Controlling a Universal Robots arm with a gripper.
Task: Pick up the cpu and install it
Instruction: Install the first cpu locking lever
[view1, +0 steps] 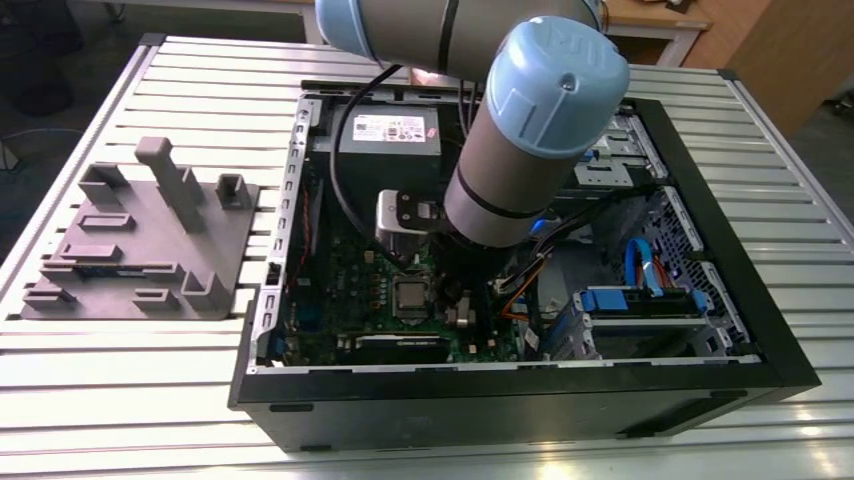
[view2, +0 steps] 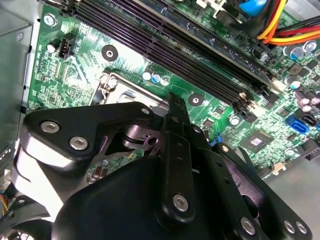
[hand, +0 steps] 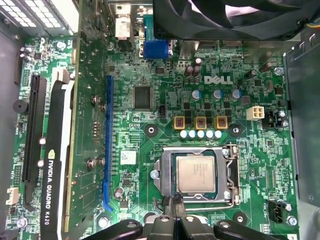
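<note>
Hovering low over the board, the pincer has its fingers together, holding nothing, their tips just beside the socket. The cpu lies flat in that socket, just ahead of the tips. If the closed tips go lower or slide, they may scrape the frame or shift the chip on its pins.

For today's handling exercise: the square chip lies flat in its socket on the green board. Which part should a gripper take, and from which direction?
Probably its two opposite thin edges, coming straight down from above. The chip lies flat with only its metal top facing up, and the socket frame surrounds it closely, so a sideways approach looks blocked. The gripper is at one edge of the socket.
</note>
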